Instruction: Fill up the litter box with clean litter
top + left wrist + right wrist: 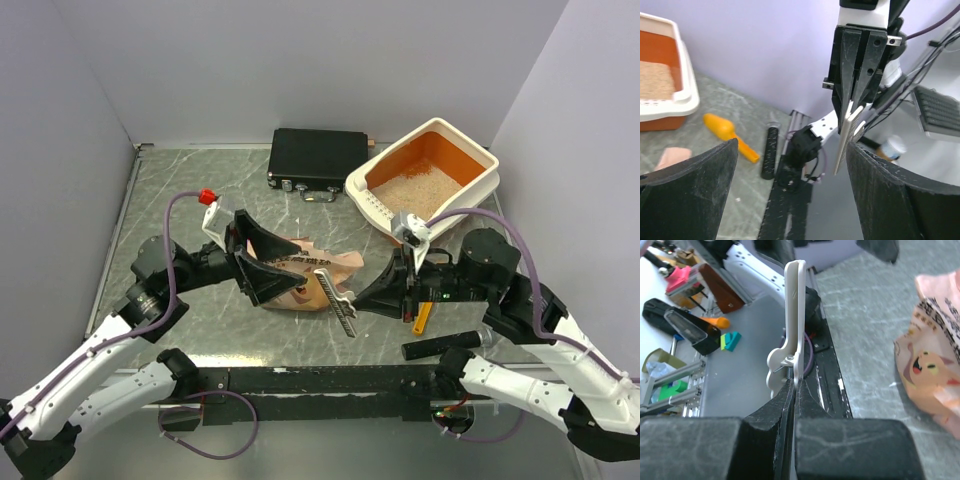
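Note:
The litter box [483,178], cream outside and orange inside, stands at the back right with a layer of beige clean litter [428,190] in it. It also shows in the left wrist view as the litter box [686,90] with litter [654,79]. The crumpled printed paper bag [322,268] lies mid-table. My left gripper [290,266] stands open over the bag's left end, with nothing between its fingers [690,192]. My right gripper [357,300] is shut on a long white bag clip [794,315] just right of the bag [935,365]. The clip [850,131] hangs in front of the left wrist camera.
A flat black case [315,158] lies at the back, left of the litter box. An orange scoop [725,132] and a black rod [771,150] lie near the front edge under the right arm. Grey walls close in the table.

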{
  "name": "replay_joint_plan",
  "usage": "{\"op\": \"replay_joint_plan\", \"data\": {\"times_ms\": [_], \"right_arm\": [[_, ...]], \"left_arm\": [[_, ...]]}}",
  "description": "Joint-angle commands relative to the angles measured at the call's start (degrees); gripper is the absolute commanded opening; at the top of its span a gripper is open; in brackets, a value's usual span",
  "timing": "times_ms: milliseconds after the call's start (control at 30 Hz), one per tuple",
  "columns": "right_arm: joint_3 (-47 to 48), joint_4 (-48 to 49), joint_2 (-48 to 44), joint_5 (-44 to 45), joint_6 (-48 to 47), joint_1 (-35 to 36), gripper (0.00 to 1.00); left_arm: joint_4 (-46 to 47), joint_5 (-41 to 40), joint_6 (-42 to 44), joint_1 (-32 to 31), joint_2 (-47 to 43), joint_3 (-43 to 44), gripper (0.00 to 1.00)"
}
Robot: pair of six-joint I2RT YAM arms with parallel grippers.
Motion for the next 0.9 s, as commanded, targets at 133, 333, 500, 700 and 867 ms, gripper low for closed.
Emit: {"op": "replay_joint_plan", "data": {"times_ms": [133,333,500,700,867], "right_arm": [[0.01,8.57,2.08,-3.39,-0.72,0.43,0.00],[-0.96,13.41,4.72,-4.27,1.38,0.52,0.00],[-1.92,15.52,6.13,-4.71,2.26,0.52,0.00],[-2.36,16.67,6.13,-4.71,2.70,0.43,0.00],[-3.24,17.81,5.60,-4.45,3.32,0.52,0.00]], "left_arm": [[12.00,4.92,-8.65,-0.03,-0.34,-2.39,0.90],[13.32,6.15,-9.97,-0.03,0.19,-2.31,0.67],[13.06,6.59,-9.98,-0.21,0.37,-2.04,0.50],[12.89,6.85,-9.80,-0.30,0.54,-2.13,0.48],[12.80,7.38,-9.45,-0.21,0.72,-2.39,0.32]]}}
